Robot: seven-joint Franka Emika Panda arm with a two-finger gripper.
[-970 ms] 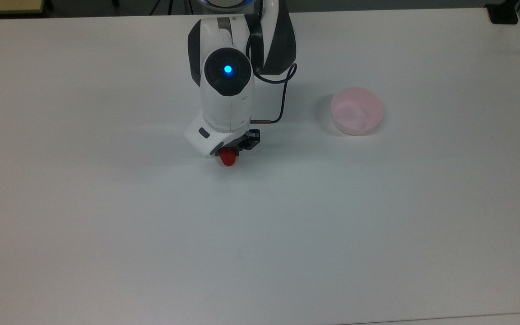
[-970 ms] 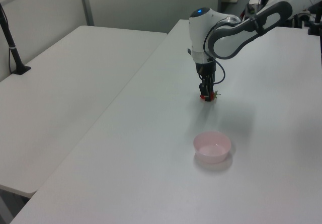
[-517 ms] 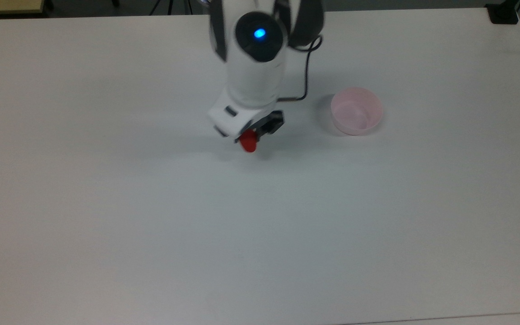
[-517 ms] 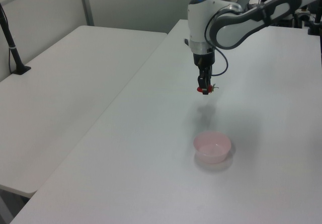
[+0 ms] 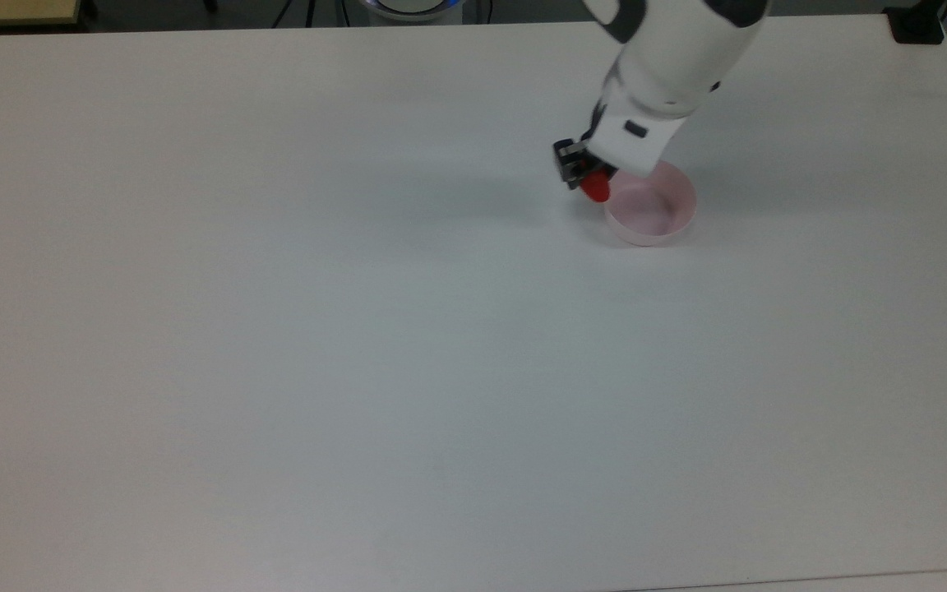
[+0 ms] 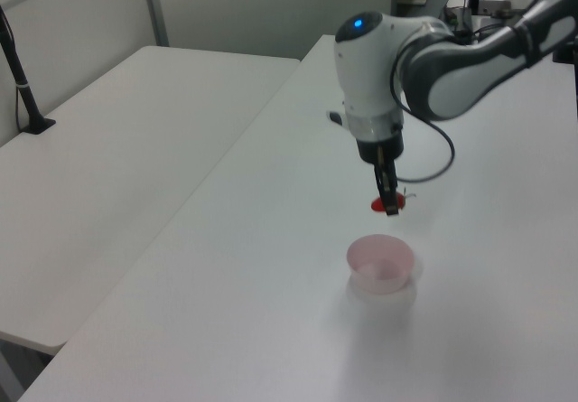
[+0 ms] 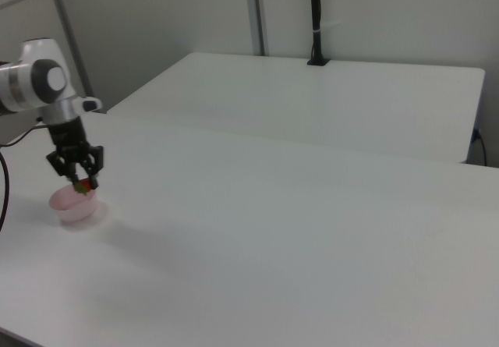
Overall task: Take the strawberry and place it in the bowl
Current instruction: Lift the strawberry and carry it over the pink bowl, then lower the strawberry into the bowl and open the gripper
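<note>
The pincer [image 5: 591, 179] is clamped on the strawberry [image 5: 598, 190], its two fingers pressed to the fruit's sides with the red tip poking out below them; in the left view the pincer [image 6: 390, 205] hangs clear of the table with the strawberry [image 6: 380, 205] well off the surface. Just beside the pincer, toward the top view's right, sits the bowl [image 5: 661, 233], pale pink and empty; the fruit appears over or just short of the bowl's near rim, and in the right view the pincer [image 7: 79, 180] hangs directly above the bowl [image 7: 73, 210]. Around both spreads the bare white table [image 5: 358, 370]. The step in hand looks like the carry: the pick is done and the fruit is being brought over the bowl. The next move calls for a small further shift toward the bowl's middle, a lowering so the fruit does not bounce out of the low walls, and then an opening of the fingers. A second ago the pincer was low at the table well to the top view's left of the bowl; since then it has risen and travelled across, and the bowl has not moved.
</note>
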